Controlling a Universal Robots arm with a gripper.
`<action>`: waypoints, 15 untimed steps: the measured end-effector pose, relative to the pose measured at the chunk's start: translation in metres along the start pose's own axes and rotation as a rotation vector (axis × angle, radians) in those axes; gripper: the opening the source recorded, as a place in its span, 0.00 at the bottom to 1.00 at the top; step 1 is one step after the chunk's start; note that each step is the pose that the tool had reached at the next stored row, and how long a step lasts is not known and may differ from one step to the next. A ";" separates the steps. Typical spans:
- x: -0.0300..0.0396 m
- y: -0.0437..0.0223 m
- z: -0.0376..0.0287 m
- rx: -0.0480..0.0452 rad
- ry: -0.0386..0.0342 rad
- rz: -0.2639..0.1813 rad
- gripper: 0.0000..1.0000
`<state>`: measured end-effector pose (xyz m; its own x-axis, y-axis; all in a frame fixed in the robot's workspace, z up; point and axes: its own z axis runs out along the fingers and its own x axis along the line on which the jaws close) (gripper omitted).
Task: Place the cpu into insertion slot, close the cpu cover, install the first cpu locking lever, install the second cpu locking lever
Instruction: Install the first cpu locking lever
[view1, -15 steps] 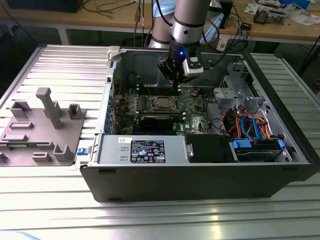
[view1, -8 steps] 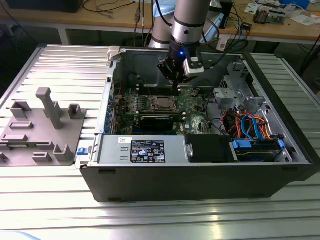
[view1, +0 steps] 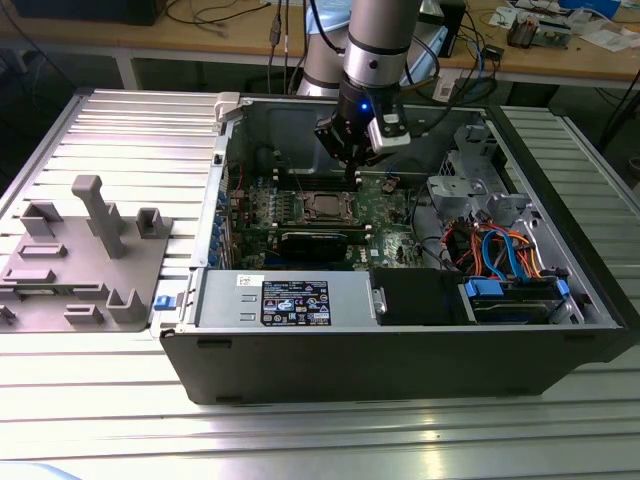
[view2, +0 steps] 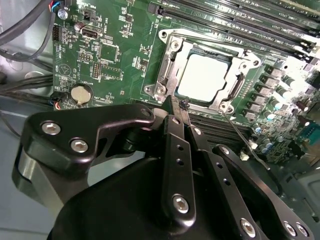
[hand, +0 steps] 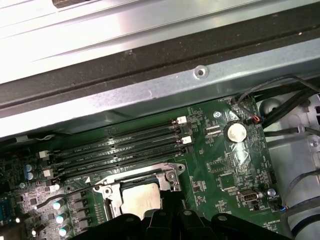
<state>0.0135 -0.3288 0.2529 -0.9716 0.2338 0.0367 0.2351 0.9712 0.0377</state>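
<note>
Chip (view2: 205, 77) seated flat in socket (view2: 186, 56), silver face up, on green board (view2: 120, 45); also seen in first wrist view (hand: 141, 196) and exterior view (view1: 326, 205). Cover frame (view2: 167, 75) down around chip, square window showing the silver top. Thin wire lever (view2: 245, 140) running off from frame corner toward 4 o'clock in second wrist view, standing free of the frame. Claw (view2: 180, 111) just beside frame edge at chip's 7 o'clock in second wrist view, black fingers (view2: 175, 140) pressed together, pinching nothing. In exterior view claw (view1: 352, 172) hanging over board at 1 o'clock from chip, inside open computer case (view1: 400, 350). Long black memory slots (hand: 120, 147) beside socket. Round coin battery (view2: 81, 93) on board, well apart from chip. Grey ribbed table (view1: 120, 110) under case, grey fixture block (view1: 85, 250) on exterior view's left.
</note>
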 end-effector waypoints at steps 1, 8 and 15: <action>0.0000 0.0000 0.0001 0.0010 0.0001 -0.008 0.11; 0.0000 0.0000 -0.0001 0.0143 -0.0011 -0.047 0.11; 0.0000 0.0000 0.0000 0.0228 -0.0013 -0.091 0.11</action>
<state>0.0135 -0.3288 0.2529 -0.9890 0.1441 0.0329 0.1448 0.9893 0.0181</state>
